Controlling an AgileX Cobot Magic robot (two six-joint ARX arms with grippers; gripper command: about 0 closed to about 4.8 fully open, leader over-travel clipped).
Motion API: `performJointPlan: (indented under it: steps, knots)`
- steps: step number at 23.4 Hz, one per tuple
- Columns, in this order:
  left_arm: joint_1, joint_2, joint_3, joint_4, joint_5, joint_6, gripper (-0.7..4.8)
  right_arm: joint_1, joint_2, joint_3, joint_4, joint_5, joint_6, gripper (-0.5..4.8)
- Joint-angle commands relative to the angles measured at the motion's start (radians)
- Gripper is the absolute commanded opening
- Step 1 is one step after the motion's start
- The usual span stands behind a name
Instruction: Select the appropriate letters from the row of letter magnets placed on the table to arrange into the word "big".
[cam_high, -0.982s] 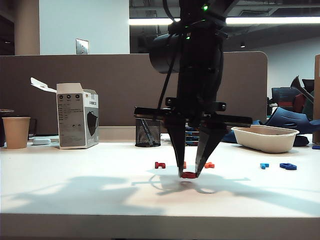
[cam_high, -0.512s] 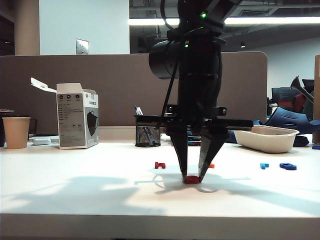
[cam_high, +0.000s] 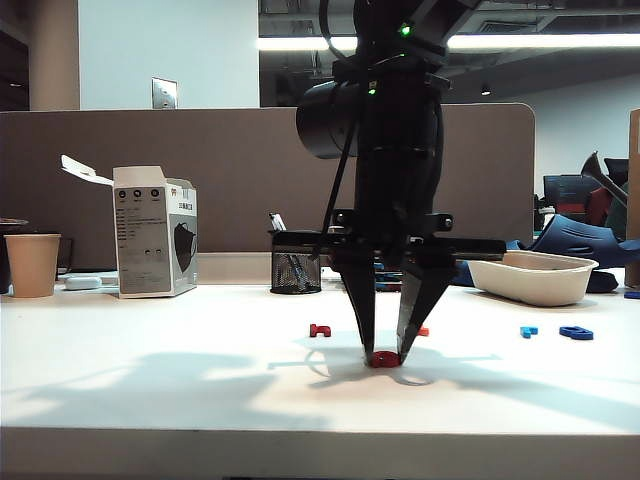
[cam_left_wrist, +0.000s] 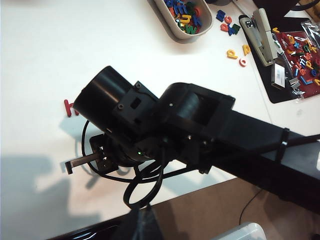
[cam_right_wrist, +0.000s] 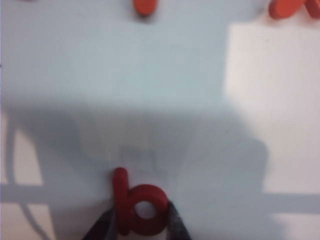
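Right gripper (cam_high: 383, 352) stands tip-down on the white table (cam_high: 150, 390), its 2 fingers closed partway on the red "b" (cam_right_wrist: 137, 207), which sits in front of the magnet row. To place it well, I'd judge: set it flat, stem upright, then part the fingers before lifting. Left gripper is shut and empty. Visible count on the table: 2 dark red letters, 2 orange, 1 light blue (cam_high: 528, 331), 1 dark blue (cam_high: 576, 332)
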Motion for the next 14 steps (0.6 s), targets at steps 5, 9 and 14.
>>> performJointPlan:
  steps: [5,9,14]
  knots:
    - [0.000,-0.003,0.002,0.012,-0.003,0.000,-0.05,0.001,0.013,-0.008,-0.032,-0.007,0.001,1.54]
    - [0.000,-0.003,0.002,0.012,-0.003,0.000,-0.05,0.001,0.013,-0.008,-0.039,-0.006,0.001,1.81]
    - [0.000,-0.003,0.002,0.012,-0.003,0.000,-0.05,0.001,0.012,-0.007,-0.038,-0.005,0.001,1.97]
